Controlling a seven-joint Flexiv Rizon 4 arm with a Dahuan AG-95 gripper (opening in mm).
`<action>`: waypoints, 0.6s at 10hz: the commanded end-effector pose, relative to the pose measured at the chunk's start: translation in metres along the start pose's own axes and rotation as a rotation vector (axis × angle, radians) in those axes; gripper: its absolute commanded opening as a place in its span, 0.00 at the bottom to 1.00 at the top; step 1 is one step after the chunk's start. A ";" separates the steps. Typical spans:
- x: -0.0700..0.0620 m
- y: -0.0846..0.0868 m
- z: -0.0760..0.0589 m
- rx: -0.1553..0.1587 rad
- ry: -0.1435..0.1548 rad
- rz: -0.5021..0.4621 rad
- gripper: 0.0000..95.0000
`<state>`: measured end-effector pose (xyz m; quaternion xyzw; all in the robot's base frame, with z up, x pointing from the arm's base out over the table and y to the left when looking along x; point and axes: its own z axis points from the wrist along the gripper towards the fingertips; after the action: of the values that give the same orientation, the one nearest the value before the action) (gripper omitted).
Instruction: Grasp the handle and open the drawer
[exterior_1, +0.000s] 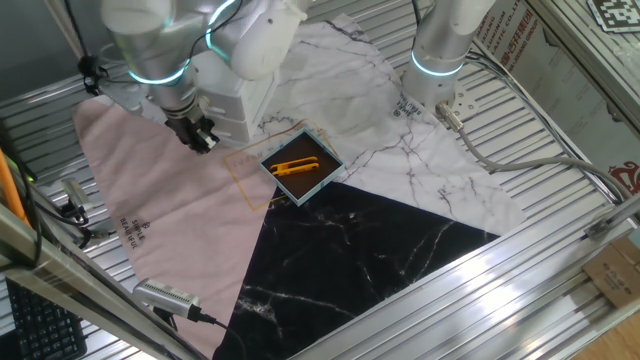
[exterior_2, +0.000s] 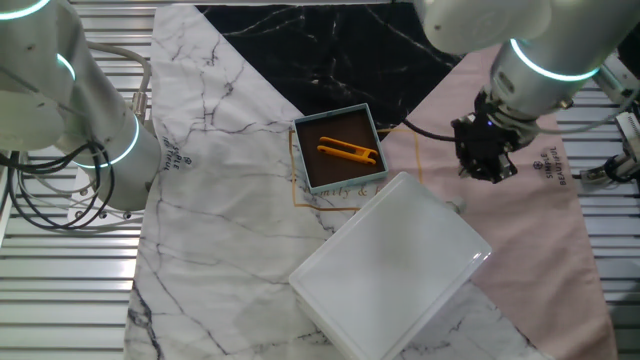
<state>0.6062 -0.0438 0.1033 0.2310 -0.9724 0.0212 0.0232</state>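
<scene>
A: Left to right, one fixed view. We get the pink cloth (exterior_1: 150, 200) on the left side of the table, a small grey device (exterior_1: 165, 296) with a cable lying near its lower edge.

B: Then the gripper (exterior_1: 201, 136), black, hanging over the pink cloth just in front of the white cabinet (exterior_1: 235, 105). Fingers point down and toward us. We can't tell from here how far apart they are, too dark and small.

A: Drawer (exterior_1: 222, 112)? We see stacked white fronts facing the gripper, all looking pushed in. The knob itself we can't make out, the gripper and wrist cover that spot.

B: Right of that, the blue-edged tray (exterior_1: 323, 181) with the orange tool (exterior_1: 296, 166) in it. Then black marble cloth in front, white marble cloth (exterior_1: 420, 170) behind, and the second arm base (exterior_1: 440, 45) at the back right.

A: The other fixed view, left to right: arm base (exterior_2: 95, 140), white marble cloth (exterior_2: 220, 200), tray (exterior_2: 302, 140) with orange tool (exterior_2: 348, 151), cabinet (exterior_2: 390, 265) seen from above as a flat white top.

B: Gripper (exterior_2: 486, 160) to the right of the cabinet, above the pink cloth (exterior_2: 530, 230), near the cabinet's right side but apart from it. Nothing seen between the fingers; opening still unclear to us.

A: Handle just shows here, though drawer front faces away.
</scene>
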 end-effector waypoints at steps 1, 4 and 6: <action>0.002 -0.003 0.002 0.003 0.003 -0.008 0.00; 0.012 -0.017 0.007 0.003 0.018 -0.048 0.00; 0.014 -0.022 0.010 0.000 0.029 -0.061 0.00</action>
<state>0.6034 -0.0716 0.0937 0.2618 -0.9641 0.0239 0.0368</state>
